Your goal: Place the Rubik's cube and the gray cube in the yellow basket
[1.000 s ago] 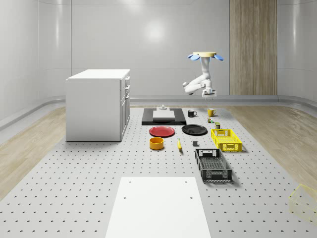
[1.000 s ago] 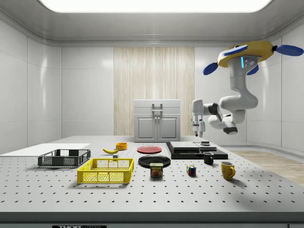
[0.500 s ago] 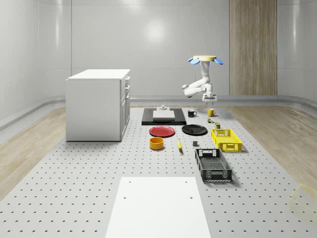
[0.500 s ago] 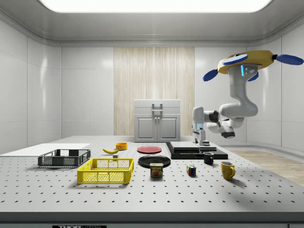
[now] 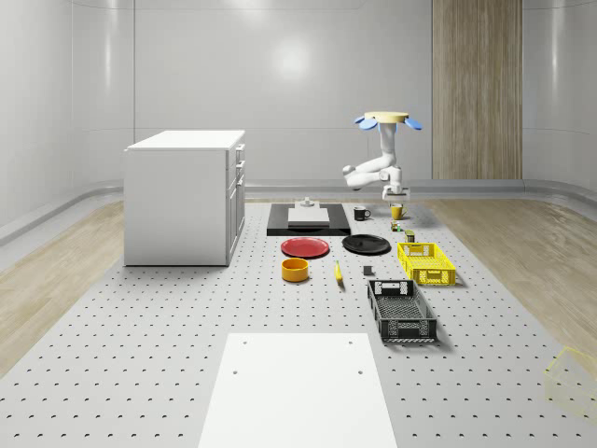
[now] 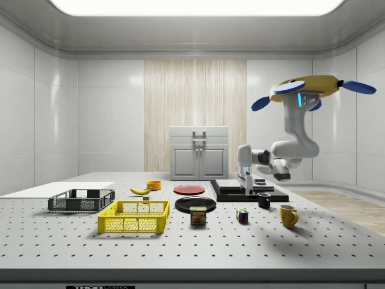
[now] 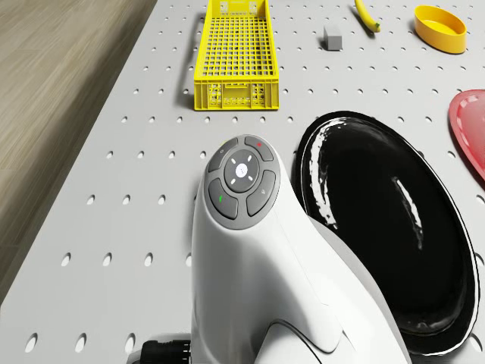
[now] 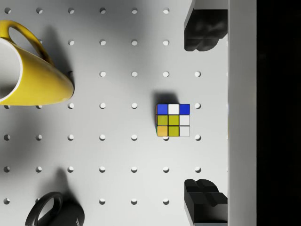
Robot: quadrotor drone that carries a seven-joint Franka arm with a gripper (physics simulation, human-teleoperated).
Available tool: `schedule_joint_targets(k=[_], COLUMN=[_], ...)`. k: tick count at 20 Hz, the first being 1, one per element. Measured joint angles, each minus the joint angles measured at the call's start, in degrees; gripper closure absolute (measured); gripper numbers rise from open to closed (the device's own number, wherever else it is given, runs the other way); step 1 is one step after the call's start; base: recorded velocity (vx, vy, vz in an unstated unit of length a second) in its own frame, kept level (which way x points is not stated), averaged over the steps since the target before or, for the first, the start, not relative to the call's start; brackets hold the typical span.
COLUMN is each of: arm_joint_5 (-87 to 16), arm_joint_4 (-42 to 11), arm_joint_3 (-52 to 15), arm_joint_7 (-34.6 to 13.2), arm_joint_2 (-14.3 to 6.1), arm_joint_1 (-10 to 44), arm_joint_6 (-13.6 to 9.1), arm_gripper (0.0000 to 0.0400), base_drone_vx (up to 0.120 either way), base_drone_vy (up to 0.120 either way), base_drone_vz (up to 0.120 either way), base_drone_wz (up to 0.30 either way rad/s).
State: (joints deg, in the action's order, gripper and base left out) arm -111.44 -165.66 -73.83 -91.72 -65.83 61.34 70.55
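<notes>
The Rubik's cube (image 8: 173, 120) (image 6: 242, 216) lies on the perforated table to one side of the yellow mug (image 8: 28, 75) and the black mug (image 8: 51, 212). My gripper (image 8: 203, 115) (image 6: 247, 190) hangs open above it and points down, with one dark finger (image 8: 204, 30) on each side of the cube and well apart. The drone (image 6: 304, 90) (image 5: 387, 119) hovers over the far end of the table. The small gray cube (image 7: 331, 37) (image 5: 367, 271) rests beside the yellow basket (image 7: 233, 53) (image 5: 426, 263), which holds nothing.
A black plate (image 7: 386, 235), a red plate (image 5: 306, 246), a yellow bowl (image 5: 295, 269) and a banana (image 7: 366, 15) lie mid-table. A Spam can (image 6: 198, 215) stands near the basket. A black basket (image 5: 401, 311) sits nearer the front. A white cabinet (image 5: 185, 196) stands at the whole-scene view's left.
The drone has sunk lower and drifted toward the near end of the table. The gripper has come down from well above the mugs but is still well above the table.
</notes>
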Motion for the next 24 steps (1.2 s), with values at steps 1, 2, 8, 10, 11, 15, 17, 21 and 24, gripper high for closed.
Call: schedule_joint_targets(k=[1,2,8,10,11,15,17,21,24], arm_joint_5=[0.15,0.30,1.18,1.46,1.60,2.14,2.40,2.82,1.92], arm_joint_4=[0.02,0.04,0.16,0.20,0.22,0.29,0.32,0.40,0.62], arm_joint_3=[-0.10,-0.19,-0.73,-0.89,-0.97,-1.27,-1.41,-1.60,-0.41], arm_joint_7=[-0.10,-0.20,-0.75,-0.92,-1.00,-1.31,-1.46,-1.72,-1.66], arm_joint_2=[-0.29,-0.58,-2.26,-2.81,-3.07,-4.13,-4.64,-5.66,-6.69], arm_joint_1=[0.11,0.22,0.80,0.98,1.07,1.40,1.56,1.84,1.83], arm_joint_6=[0.26,0.51,2.04,2.54,2.78,3.75,4.22,5.19,6.54], arm_gripper=[0.0000,0.0000,0.0000,0.0000,0.0000,0.0000,0.0000,0.0000,0.0000], base_drone_vx=[0.000,0.000,0.047,0.000,0.000,0.000,0.000,0.000,0.000], base_drone_vy=[0.000,0.000,0.000,-0.060,-0.040,0.000,0.000,0.000,0.000], base_drone_vz=[-0.120,-0.120,-0.120,-0.120,-0.120,-0.120,-0.120,-0.030,0.000], base_drone_wz=[0.000,0.000,0.000,0.000,0.000,0.000,0.000,0.000,0.000])
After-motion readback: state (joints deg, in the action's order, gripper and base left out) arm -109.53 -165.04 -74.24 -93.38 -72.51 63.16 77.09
